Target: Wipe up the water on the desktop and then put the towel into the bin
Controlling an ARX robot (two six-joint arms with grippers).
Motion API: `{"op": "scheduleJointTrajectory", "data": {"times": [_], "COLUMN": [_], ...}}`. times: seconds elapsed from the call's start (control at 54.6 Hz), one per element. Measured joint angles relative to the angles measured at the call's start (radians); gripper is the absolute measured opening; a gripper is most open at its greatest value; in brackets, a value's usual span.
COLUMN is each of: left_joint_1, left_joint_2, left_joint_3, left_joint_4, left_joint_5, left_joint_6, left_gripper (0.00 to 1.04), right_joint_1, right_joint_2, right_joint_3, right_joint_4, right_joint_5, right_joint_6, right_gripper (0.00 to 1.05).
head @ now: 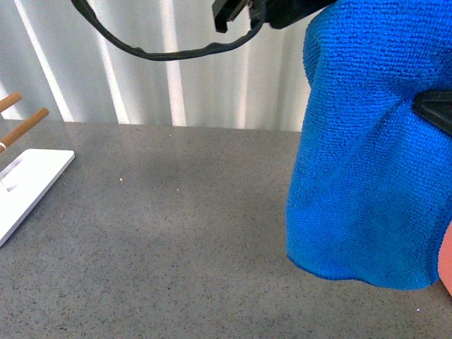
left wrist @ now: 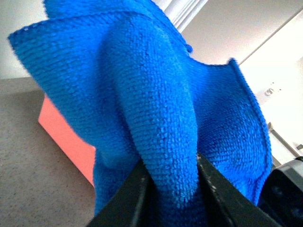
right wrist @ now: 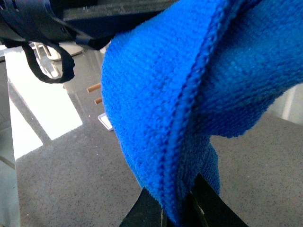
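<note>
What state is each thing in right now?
towel: hanging bunched in the air, off the desktop.
left gripper: partly open and opening, the towel between its fingers.
right gripper: shut on the towel.
bin: only one pink wall shows; inside hidden.
desktop: no puddle that I can make out.
tray: lying flat on the desktop, pegs bare.

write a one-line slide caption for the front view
Blue towel hanging lifted over the speckled grey desktop, with a white tray of wooden pegs at far left.
</note>
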State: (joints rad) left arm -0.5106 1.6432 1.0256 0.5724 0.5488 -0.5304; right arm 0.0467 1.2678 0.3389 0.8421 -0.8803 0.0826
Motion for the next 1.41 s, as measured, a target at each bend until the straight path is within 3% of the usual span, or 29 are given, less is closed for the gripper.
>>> {"op": "scheduleJointTrajectory", "data": {"times": [0.183,0.366,0.476,0.64,0.86,0.97,1.025,1.08,1.116,1.244,1.372,1.409], "left_joint_1": [0.106,0.244,0.328,0.555,0.793,0.767,0.752,0.722,0.705,0.665,0.631,0.625], "left_joint_2": [0.001,-0.013,-0.056,-0.267,-0.362,-0.294,-0.288,-0.345,-0.421,-0.570,-0.750,-0.790], "left_joint_3": [-0.019,-0.146,-0.238,-0.450,-0.579,-0.814,-0.908,-0.975,-0.970,-0.998,-1.000,-1.000], "left_joint_4": [-0.177,-0.279,-0.363,-0.552,-0.671,-0.081,0.139,0.465,0.552,0.472,0.261,0.231], "left_joint_5": [-0.036,-0.002,0.052,0.210,0.273,-0.136,-0.248,-0.333,-0.362,-0.398,-0.430,-0.439], "left_joint_6": [0.070,0.184,0.291,0.617,0.828,0.690,0.636,0.587,0.569,0.546,0.539,0.535], "left_gripper": [0.70,0.98,0.98,0.98,0.98,0.80,0.73,0.60,0.51,0.28,0.05,0.04], "right_joint_1": [-0.048,-0.101,-0.132,-0.158,-0.159,-0.154,-0.153,-0.151,-0.147,-0.146,-0.140,-0.137], "right_joint_2": [-0.007,0.006,0.020,0.028,0.035,0.035,0.032,0.032,0.027,0.020,0.017,0.016], "right_joint_3": [0.012,0.011,0.010,0.006,0.004,0.003,0.003,0.003,0.003,0.003,0.003,0.003], "right_joint_4": [0.058,0.076,0.094,0.097,0.093,0.080,0.074,0.067,0.061,0.045,0.025,0.019], "right_joint_5": [-0.008,-0.012,-0.022,-0.034,-0.031,-0.031,-0.026,-0.014,-0.016,-0.009,0.003,0.005], "right_joint_6": [0.092,0.130,0.151,0.156,0.151,0.148,0.148,0.146,0.142,0.131,0.122,0.119], "right_gripper": [0.03,0.03,0.03,0.03,0.03,0.03,0.03,0.03,0.03,0.03,0.03,0.03]}}
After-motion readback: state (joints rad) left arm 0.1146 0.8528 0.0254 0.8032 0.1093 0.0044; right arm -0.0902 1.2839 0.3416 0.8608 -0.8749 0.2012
